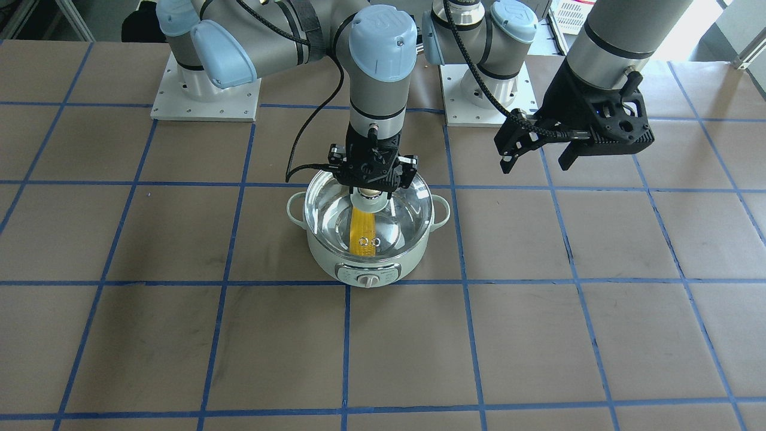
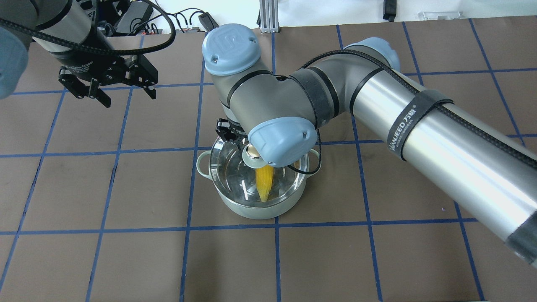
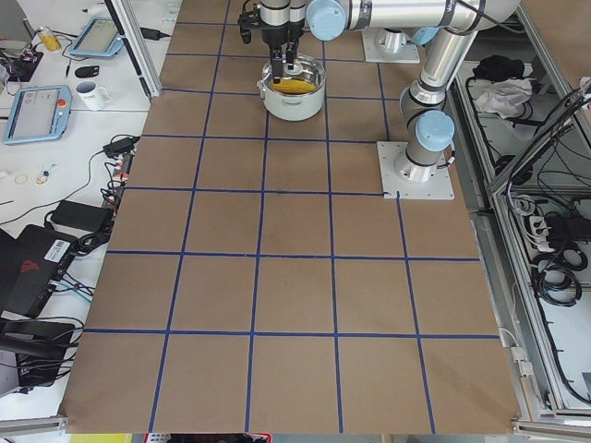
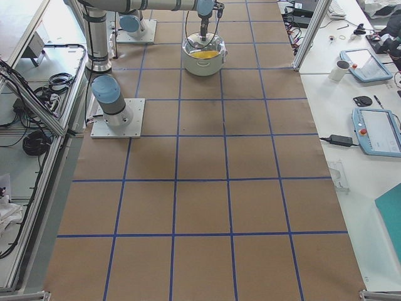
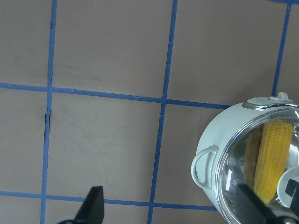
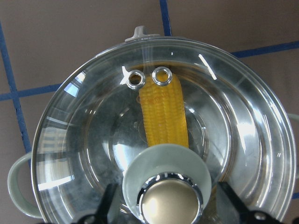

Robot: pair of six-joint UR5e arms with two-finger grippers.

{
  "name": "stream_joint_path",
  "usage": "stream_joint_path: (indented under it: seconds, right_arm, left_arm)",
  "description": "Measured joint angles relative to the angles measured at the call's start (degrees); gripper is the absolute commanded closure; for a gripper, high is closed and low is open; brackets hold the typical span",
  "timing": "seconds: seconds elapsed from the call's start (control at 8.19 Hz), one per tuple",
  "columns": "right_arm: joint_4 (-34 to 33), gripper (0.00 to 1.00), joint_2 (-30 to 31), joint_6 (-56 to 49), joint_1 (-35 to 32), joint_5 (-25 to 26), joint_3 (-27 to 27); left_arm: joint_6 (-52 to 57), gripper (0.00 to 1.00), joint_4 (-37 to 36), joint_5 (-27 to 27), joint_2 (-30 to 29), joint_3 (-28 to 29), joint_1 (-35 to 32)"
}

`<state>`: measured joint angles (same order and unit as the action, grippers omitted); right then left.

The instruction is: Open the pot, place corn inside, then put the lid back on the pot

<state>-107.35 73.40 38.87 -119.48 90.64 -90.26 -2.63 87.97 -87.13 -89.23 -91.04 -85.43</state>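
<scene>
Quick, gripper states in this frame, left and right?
Left gripper: open, holding nothing.
Right gripper: open, straddling the knob of the lid, with a gap showing on each side.

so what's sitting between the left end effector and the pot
Nothing. In the overhead view, only bare brown table with blue tape lines lies between the left end effector and the pot; the left wrist view agrees.
</scene>
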Motion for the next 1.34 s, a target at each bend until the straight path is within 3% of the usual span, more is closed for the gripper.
stream_joint_path:
  seconds: [0.37, 0.98, 1.34]
  right_arm:
    - [-0.3, 0.00, 4.2, -4.7, 1.9, 0.2, 0.3]
    - [12.9, 0.00, 15.8, -31.3, 22.8, -0.8, 1.0]
    - [16.5, 0.00, 16.8, -40.9, 27.1, -0.7, 1.0]
  left_arm:
    - [-0.6, 0.00, 0.0, 0.1, 0.0, 0.0, 0.0]
    - [-2.0, 0.00, 0.5, 0.0, -0.1, 0.0, 0.0]
    - [-2.0, 0.00, 0.7, -0.1, 0.0, 0.0, 0.0]
